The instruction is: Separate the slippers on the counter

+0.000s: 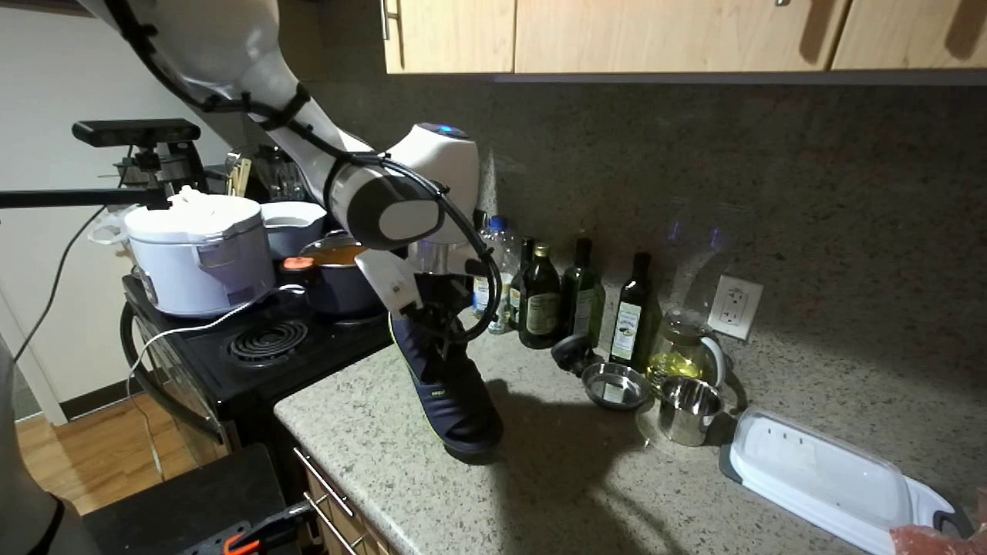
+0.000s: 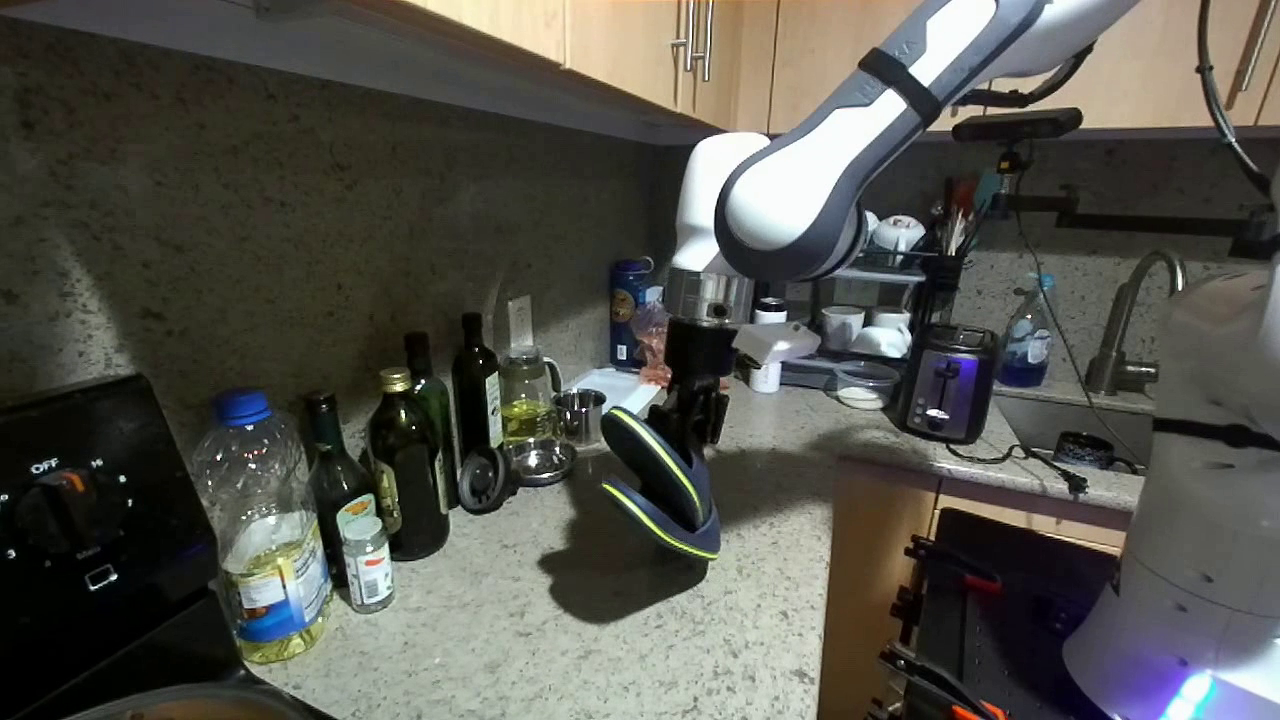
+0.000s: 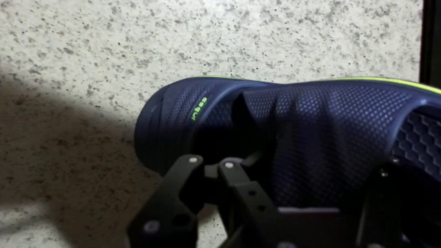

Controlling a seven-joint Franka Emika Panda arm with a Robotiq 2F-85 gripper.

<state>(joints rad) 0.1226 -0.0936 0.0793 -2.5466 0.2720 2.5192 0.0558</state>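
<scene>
Two fingers (image 3: 237, 184) of the gripper (image 2: 692, 432) are standing partway apart, clasping the upper slipper (image 3: 320, 120) by its strap, though the fingertips themselves are hiding in shadow. Both dark navy slippers (image 1: 456, 399) are tilting steeply over the counter (image 1: 362, 451), heels raised and toes down, the upper one's toe lodging beneath the strap of the lower slipper (image 3: 172, 106); whether the lowest edge is touching the stone, I cannot tell. Thin lime lines are running along both soles (image 2: 652, 521), fine mesh is covering the straps, and hexagons are patterning the upper footbed (image 3: 420, 144). Small lime lettering (image 3: 199, 108) is sitting at an angle on the lower strap, too indistinct to read surely. "OFF" is showing in white above the stove knob (image 2: 70, 508). Labels on the blue-capped bottle (image 2: 270, 550) and the dark bottles (image 2: 405, 475) beside it are appearing too small to read.
</scene>
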